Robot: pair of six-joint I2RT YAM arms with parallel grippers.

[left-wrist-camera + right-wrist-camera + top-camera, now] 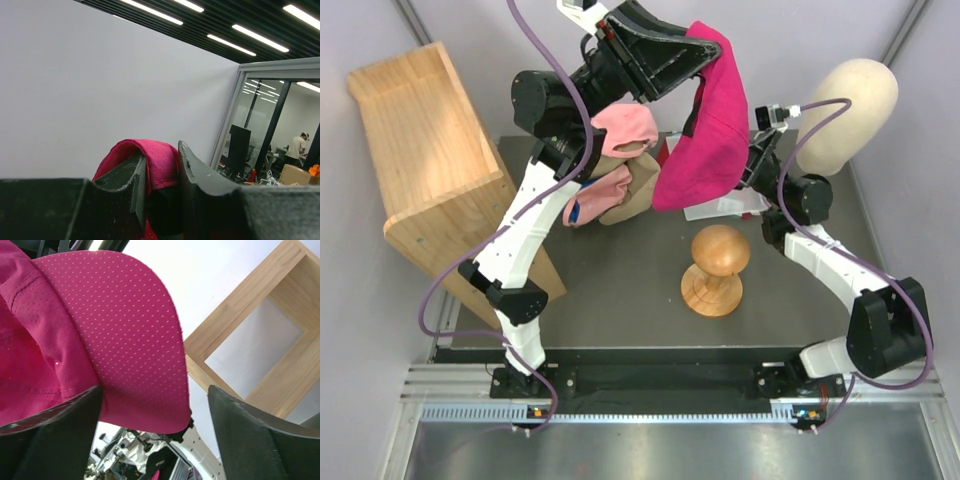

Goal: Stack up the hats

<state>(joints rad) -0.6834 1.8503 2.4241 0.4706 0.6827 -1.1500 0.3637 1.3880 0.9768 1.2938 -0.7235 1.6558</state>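
Observation:
My left gripper (pixel 698 52) is raised high at the back and is shut on the magenta cap (pixel 710 130), which hangs down from it. In the left wrist view the jaws (pixel 160 175) pinch a fold of the magenta fabric (pixel 155 157). My right gripper (pixel 155 425) is open, with the magenta brim (pixel 125 340) just in front of its fingers, not gripped. In the top view only its fingertips are hidden behind the cap. A pile to the left holds the light pink cap (pixel 625 128), the tan cap (pixel 635 190) and a sliver of the blue cap (pixel 575 212). The black and dark green caps are out of view.
An open wooden box (pixel 420 160) stands on its side at the left and shows in the right wrist view (pixel 260 340). A cream mannequin head (pixel 845 110) lies at the back right. A round wooden knob stand (pixel 717 268) stands in the middle front.

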